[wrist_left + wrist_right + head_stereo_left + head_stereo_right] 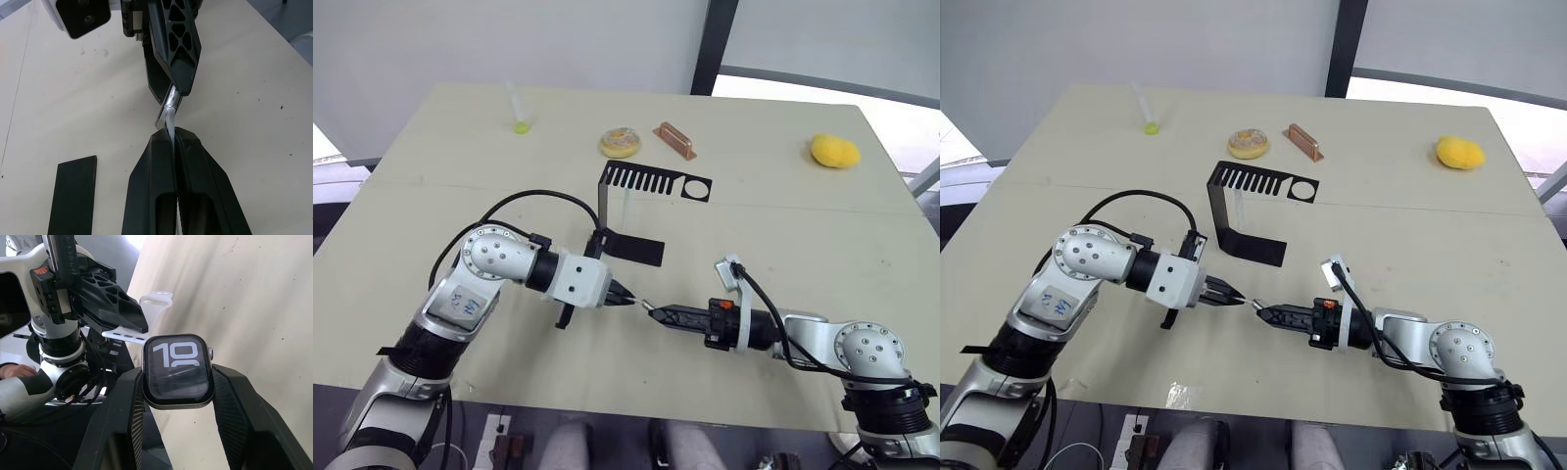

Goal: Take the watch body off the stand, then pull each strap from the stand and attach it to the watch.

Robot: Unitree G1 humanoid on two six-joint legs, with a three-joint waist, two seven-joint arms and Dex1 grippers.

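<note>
With the right pincer (649,306) clamped on the watch body (178,370) and the left pincer (628,300) pinching a strap (146,316), slide the strap's end squarely into what looks like the case's edge slot.

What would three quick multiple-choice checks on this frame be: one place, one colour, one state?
1. Where is the watch body?
A. On the stand
B. Between the right gripper's fingers
C. Beside the doughnut

2. What colour is the strap?
A. White
B. Red
C. Green

3. What state is the left gripper in?
A. Wide open
B. Shut on nothing
C. Shut on the strap

Answers:
1 B: the right gripper clamps the case's sides.
2 A: the band by the case is white.
3 C: its fingers pinch the thin band.
</note>
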